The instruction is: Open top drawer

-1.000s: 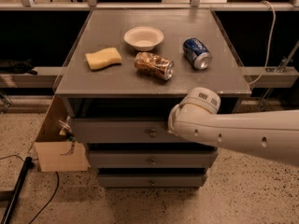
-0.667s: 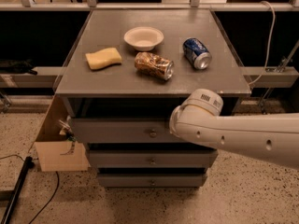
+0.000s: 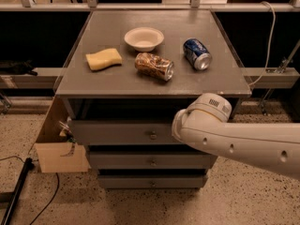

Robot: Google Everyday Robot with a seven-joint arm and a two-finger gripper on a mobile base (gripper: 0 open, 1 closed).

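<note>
The top drawer (image 3: 117, 132) is the widest grey front of three, just under the cabinet top, with a small round knob (image 3: 153, 135) at its centre. A dark gap shows above its front. My white arm (image 3: 243, 144) reaches in from the right. My gripper (image 3: 176, 128) is at the arm's end, against the right part of the top drawer's front and just right of the knob. It is hidden behind the round wrist (image 3: 206, 114).
On the grey cabinet top (image 3: 93, 86) lie a yellow sponge (image 3: 103, 59), a white bowl (image 3: 144, 38), a brown crumpled can (image 3: 154, 65) and a blue can (image 3: 197, 54). Two narrower drawers (image 3: 140, 162) sit below. A cardboard box (image 3: 61, 156) stands at the left, cables on the floor.
The arm's wrist has shifted slightly right and toward the camera. The top drawer front seems a touch lower in view; the items on top have not moved.
</note>
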